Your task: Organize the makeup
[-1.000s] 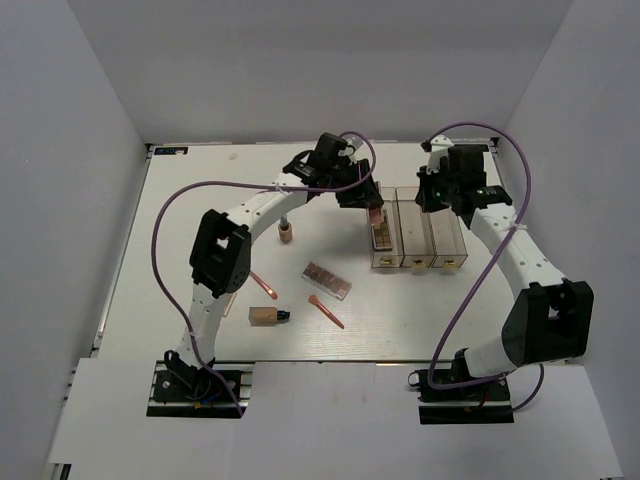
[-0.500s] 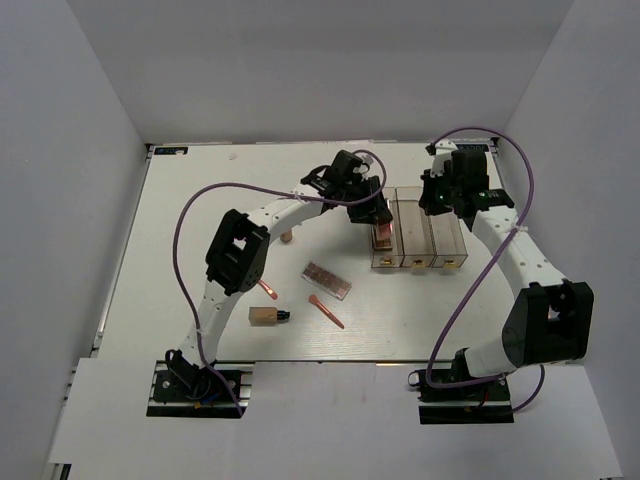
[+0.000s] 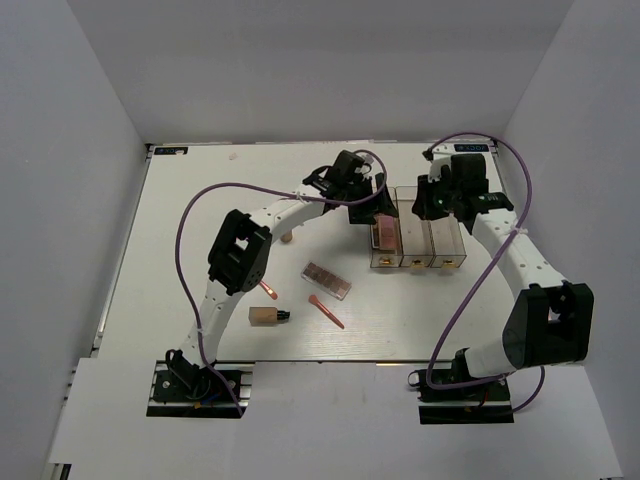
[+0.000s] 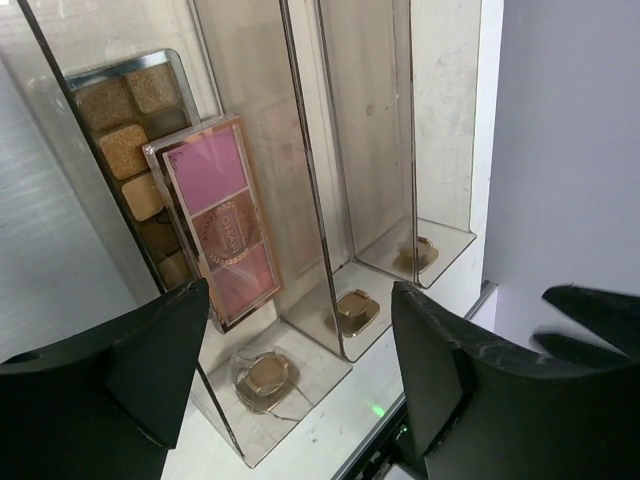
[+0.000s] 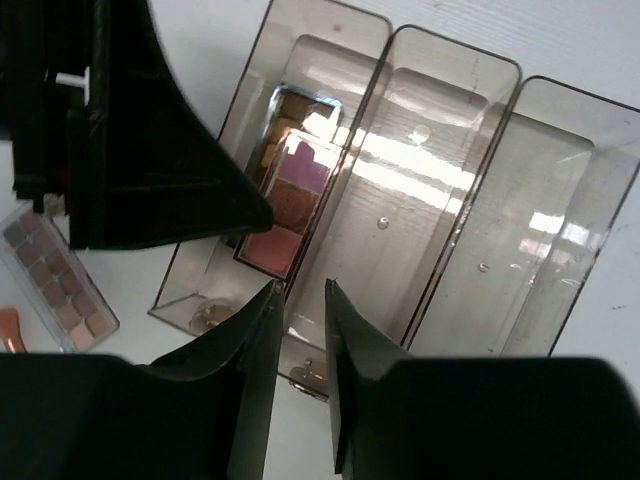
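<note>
A pink palette (image 3: 383, 232) lies in the left clear box (image 3: 384, 262), half over a brown palette (image 4: 130, 140); it also shows in the left wrist view (image 4: 222, 225) and the right wrist view (image 5: 290, 205). My left gripper (image 3: 366, 207) hangs open and empty just above that box. My right gripper (image 3: 440, 200) hovers over the middle box (image 3: 413, 240), its jaws a narrow gap apart with nothing between them. A multicoloured palette (image 3: 327, 280), two pink-orange brushes (image 3: 326, 311) (image 3: 268, 290) and a tan bottle (image 3: 265, 316) lie on the table. A second bottle (image 3: 289, 238) stands by the left arm.
Three clear boxes stand side by side at the back right; the middle box (image 5: 400, 200) and the right box (image 3: 447, 245) hold nothing. Purple cables loop above both arms. White walls close the table on three sides.
My left gripper held the pink palette over the left box a second ago; it has let go and the palette now lies inside. The right gripper shifted slightly.
</note>
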You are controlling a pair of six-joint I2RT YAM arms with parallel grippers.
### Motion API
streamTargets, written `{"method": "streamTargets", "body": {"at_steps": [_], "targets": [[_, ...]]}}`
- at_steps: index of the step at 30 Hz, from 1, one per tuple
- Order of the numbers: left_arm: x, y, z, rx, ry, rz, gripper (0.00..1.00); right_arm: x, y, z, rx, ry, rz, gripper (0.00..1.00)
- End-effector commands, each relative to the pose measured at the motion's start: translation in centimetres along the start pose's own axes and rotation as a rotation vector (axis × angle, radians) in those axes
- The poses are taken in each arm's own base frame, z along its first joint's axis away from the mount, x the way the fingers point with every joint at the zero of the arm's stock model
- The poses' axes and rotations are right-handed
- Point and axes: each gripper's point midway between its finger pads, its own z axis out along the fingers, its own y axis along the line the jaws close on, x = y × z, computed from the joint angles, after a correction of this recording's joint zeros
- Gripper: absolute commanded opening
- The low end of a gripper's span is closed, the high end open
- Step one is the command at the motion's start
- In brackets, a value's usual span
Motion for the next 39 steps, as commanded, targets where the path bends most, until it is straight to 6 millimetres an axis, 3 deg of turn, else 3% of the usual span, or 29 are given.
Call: {"method": "streamTargets", "body": {"at_steps": [1,2,3,5,7,8,10,11,12,13,14,15,17,19,20,21,23,24,26,27,29,30,34,39], "targets": [[-3.3,-5.9,-4.1,0.102,-0.117,0.053,0.83,-0.6,2.3,-1.4,-0.129,-0.045,-0.07,0.31],[-3.6,-6.3,-4.6,0.1,-0.132,0.055,0.83,-0.5,3.1,-1.7,-0.177,-0.044,-0.095,0.32],[-3.9,-6.6,-5.2,0.099,-0.146,0.062,0.83,-0.3,5.3,-2.4,-0.305,-0.054,-0.124,0.34],[-5.4,-7.8,-7.9,0.095,-0.208,0.075,0.83,0.9,7.7,-3.6,-0.46,-0.048,-0.214,0.4],[-6.2,-7.6,-9.9,0.062,-0.253,0.095,0.82,2.6,10.6,-5.2,-0.655,-0.032,-0.275,0.46],[-7.3,-8.0,-12.7,0.029,-0.318,0.124,0.82,3.0,11.5,-5.6,-0.714,-0.031,-0.285,0.48],[-6.7,-6.7,-14.7,-0.045,-0.343,0.133,0.81,4.2,12.0,-5.2,-0.731,-0.001,-0.318,0.5],[-7.5,-7.5,-18.2,-0.054,-0.419,0.145,0.8,5.0,12.7,-5.0,-0.742,0.012,-0.373,0.51],[-7.4,-7.0,-19.7,-0.072,-0.445,0.139,0.78,5.4,13.1,-4.9,-0.747,0.018,-0.407,0.54],[-5.8,-5.0,-19.7,-0.115,-0.426,0.122,0.73,5.6,13.3,-4.7,-0.745,0.023,-0.437,0.57],[-5.8,-5.8,-23.1,-0.097,-0.484,0.12,0.69,6.0,13.2,-4.2,-0.722,0.038,-0.473,0.59],[-5.5,-4.8,-24.3,-0.123,-0.505,0.103,0.66,6.8,15.1,-4.0,-0.757,0.06,-0.522,0.61],[-3.5,-2.4,-27.5,-0.189,-0.549,0.056,0.61,7.4,16.2,-3.0,-0.733,0.097,-0.557,0.64],[-2.0,-0.1,-29.6,-0.259,-0.578,0.006,0.61,8.8,18.1,-1.6,-0.745,0.163,-0.582,0.69],[-0.5,2.3,-29.6,-0.313,-0.565,-0.053,0.69,9.2,18.2,-0.8,-0.717,0.19,-0.586,0.7],[0.4,3.4,-32.1,-0.357,-0.607,-0.084,0.76,9.8,19.0,0.2,-0.716,0.228,-0.57,0.74],[3.0,6.0,-32.7,-0.424,-0.593,-0.167,0.89,10.6,20.0,1.4,-0.675,0.277,-0.592,0.74],[3.8,6.4,-34.4,-0.429,-0.625,-0.198,0.93,10.9,20.4,2.7,-0.649,0.303,-0.571,0.76],[5.9,8.2,-35.6,-0.481,-0.631,-0.284,0.97,11.8,21.4,3.9,-0.59,0.345,-0.606,0.77],[7.5,9.1,-36.4,-0.497,-0.627,-0.303,0.98,12.1,22.2,4.9,-0.567,0.366,-0.595,0.79],[8.7,9.8,-37.2,-0.498,-0.649,-0.363,0.97,13.0,22.4,6.6,-0.497,0.401,-0.6,0.8],[9.8,10.8,-37.3,-0.524,-0.637,-0.382,0.97,12.2,22.9,7.1,-0.471,0.388,-0.581,0.81],[11.5,11.4,-39.2,-0.5,-0.687,-0.448,0.97,12.5,23.9,8.4,-0.446,0.428,-0.556,0.86],[13.2,12.7,-40.0,-0.546,-0.675,-0.48,0.98,13.3,24.1,9.7,-0.378,0.459,-0.569,0.86]]}}
